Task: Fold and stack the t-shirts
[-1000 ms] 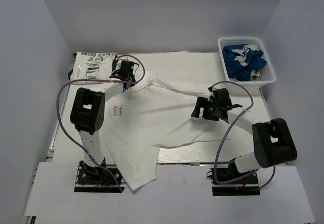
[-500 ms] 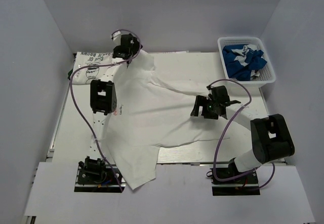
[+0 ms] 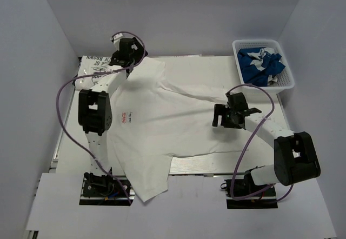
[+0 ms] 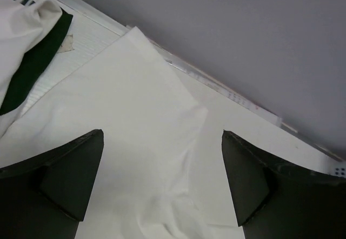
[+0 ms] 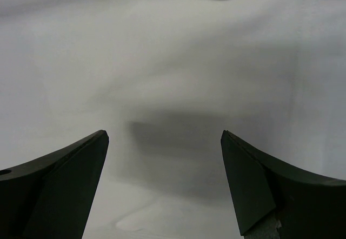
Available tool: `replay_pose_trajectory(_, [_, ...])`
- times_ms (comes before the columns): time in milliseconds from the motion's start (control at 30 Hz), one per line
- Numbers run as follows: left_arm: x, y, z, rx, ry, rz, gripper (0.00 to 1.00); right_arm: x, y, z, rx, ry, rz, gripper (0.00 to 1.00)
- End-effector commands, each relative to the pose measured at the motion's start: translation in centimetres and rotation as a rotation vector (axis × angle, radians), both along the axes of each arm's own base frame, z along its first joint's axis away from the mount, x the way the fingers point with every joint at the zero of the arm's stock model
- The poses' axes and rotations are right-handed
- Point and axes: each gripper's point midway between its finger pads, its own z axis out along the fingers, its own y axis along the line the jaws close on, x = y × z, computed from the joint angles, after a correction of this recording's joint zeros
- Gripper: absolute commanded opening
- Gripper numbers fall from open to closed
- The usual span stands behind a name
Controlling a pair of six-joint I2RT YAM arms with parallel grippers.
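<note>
Hovered left hand [image 4: 162, 136] released over shirt [image 3: 162, 125] corner, upper left; right hand [image 5: 164, 135] released, centre right. Gripped nothing; presumably flattened on tabletop [image 3: 216, 68] for folding.

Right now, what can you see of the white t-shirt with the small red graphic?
The white t-shirt with the small red graphic is soft, lightly creased cloth, spread nearly flat across the table. Its red mark sits by the left arm. One end hangs over the near table edge. The left gripper hangs open over its far corner, the right gripper open over its right side; neither grips it.
</note>
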Motion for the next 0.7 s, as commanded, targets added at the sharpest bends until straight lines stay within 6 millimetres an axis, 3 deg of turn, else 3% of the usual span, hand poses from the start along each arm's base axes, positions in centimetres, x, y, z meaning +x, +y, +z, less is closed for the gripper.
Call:
replay_pose_trajectory(0, [-3.8, 1.0, 7.0, 0.045, -0.097, 0.001, 1.0, 2.8, -1.3, 3.4, -0.074, -0.105, -0.055, 0.9])
replay_pose_trajectory(33, [-4.7, 1.2, 7.1, 0.046, -0.094, 0.001, 1.0, 3.1, -1.4, 3.7, -0.072, -0.108, -0.066, 0.9])
replay_pose_trajectory(67, [-6.3, 0.7, 5.3, 0.047, -0.049, -0.026, 1.0, 3.8, -0.9, 4.3, -0.05, -0.132, -0.066, 0.9])
replay_pose_trajectory(100, [-7.7, 0.5, 6.9, 0.032, -0.071, -0.049, 1.0, 4.6, -0.1, 5.3, -0.021, -0.155, -0.058, 0.9])
replay_pose_trajectory(133, [-9.5, 0.4, 4.3, 0.031, -0.011, -0.075, 1.0, 5.0, 0.3, 5.4, 0.0, -0.16, -0.063, 0.9])
replay_pose_trajectory(200, [-11.9, -1.0, 3.2, -0.014, 0.017, -0.152, 1.0, 6.8, 1.3, 6.1, 0.038, -0.192, -0.068, 0.9])
replay_pose_trajectory(233, [-13.9, -1.0, 1.6, -0.031, 0.048, -0.159, 1.0, 7.3, 2.1, 6.4, 0.071, -0.199, -0.057, 0.9])
replay_pose_trajectory(267, [-14.8, -2.3, 1.3, -0.07, 0.045, -0.216, 1.0, 8.4, 2.9, 7.4, 0.099, -0.225, -0.048, 0.9])
replay_pose_trajectory(433, [-19.5, -3.9, -4.0, -0.086, 0.193, -0.277, 1.0, 10.9, 7.0, 5.2, 0.219, -0.183, 0.035, 0.9])
replay_pose_trajectory(467, [-19.8, -3.5, -4.3, -0.075, 0.204, -0.261, 1.0, 11.3, 7.6, 5.4, 0.228, -0.186, 0.05, 0.9])
replay_pose_trajectory(533, [-20.9, -3.4, -5.7, -0.06, 0.253, -0.257, 1.0, 12.1, 8.3, 3.5, 0.222, -0.152, 0.053, 0.9])
replay_pose_trajectory(600, [-21.8, -3.5, -6.8, -0.046, 0.284, -0.27, 1.0, 13.4, 9.3, 4.0, 0.226, -0.181, 0.075, 0.9])
replay_pose_trajectory(633, [-22.3, -3.8, -7.4, -0.035, 0.293, -0.285, 1.0, 13.6, 9.8, 2.3, 0.217, -0.155, 0.08, 0.9])
replay_pose_trajectory(667, [-22.6, -3.7, -7.7, -0.033, 0.302, -0.285, 1.0, 14.4, 10.0, 2.4, 0.214, -0.171, 0.075, 0.9])
